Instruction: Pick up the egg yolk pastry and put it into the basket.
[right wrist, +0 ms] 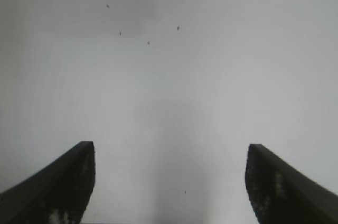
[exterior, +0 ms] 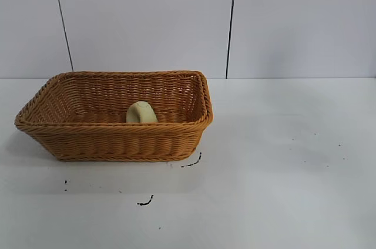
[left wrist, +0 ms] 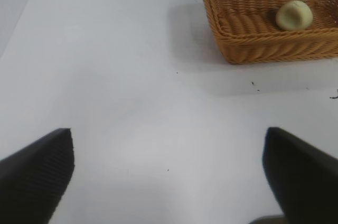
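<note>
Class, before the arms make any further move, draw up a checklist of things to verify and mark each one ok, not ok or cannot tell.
1. Egg yolk pastry inside the basket: ok.
2. Pastry free of any gripper: ok, it lies alone on the basket floor.
3. Left gripper open and empty: ok, over bare table, away from the basket.
4. Right gripper open and empty: ok.
5. Basket standing level on the table: ok.
6. Pastry undamaged: cannot tell.
</note>
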You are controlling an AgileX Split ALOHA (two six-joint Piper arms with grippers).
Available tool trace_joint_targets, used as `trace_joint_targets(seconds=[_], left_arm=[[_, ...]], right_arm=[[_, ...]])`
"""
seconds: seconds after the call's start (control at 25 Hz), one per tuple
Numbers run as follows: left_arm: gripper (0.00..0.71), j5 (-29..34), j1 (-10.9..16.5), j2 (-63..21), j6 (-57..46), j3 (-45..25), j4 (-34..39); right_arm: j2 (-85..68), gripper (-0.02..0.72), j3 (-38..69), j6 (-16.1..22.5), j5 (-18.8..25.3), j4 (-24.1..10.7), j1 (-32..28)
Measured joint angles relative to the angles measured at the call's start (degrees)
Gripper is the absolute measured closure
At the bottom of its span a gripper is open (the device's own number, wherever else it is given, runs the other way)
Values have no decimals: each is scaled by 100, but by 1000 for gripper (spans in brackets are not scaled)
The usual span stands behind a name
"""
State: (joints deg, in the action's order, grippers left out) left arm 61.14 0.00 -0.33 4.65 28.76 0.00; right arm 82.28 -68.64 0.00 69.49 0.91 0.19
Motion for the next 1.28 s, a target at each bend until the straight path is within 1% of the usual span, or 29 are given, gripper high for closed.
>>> trace_joint_targets(seconds=[0.24, 0.32, 0.44, 0.76, 0.84, 0.92, 1.28], left_arm=[[14, 0, 0, 0, 0, 0, 0], [14, 0, 0, 0, 0, 0, 0], [14, 0, 0, 0, 0, 0, 0], [14, 0, 0, 0, 0, 0, 0], [14, 0, 0, 0, 0, 0, 0], [14, 0, 0, 0, 0, 0, 0], [14, 0, 0, 0, 0, 0, 0]], right_arm=[[-1581, 142, 1139, 0, -5, 18, 0], [-2089, 142, 1464, -80, -71, 18, 0], [-2974, 142, 2011, -146, -326, 18, 0], [-5181, 142, 3541, -160, -1042, 18, 0], [-5717, 142, 3872, -160, -1107, 18, 0], [-6123, 142, 4021, -160, -1086, 18, 0], [-7543, 142, 4056, -154, -1097, 18, 0]])
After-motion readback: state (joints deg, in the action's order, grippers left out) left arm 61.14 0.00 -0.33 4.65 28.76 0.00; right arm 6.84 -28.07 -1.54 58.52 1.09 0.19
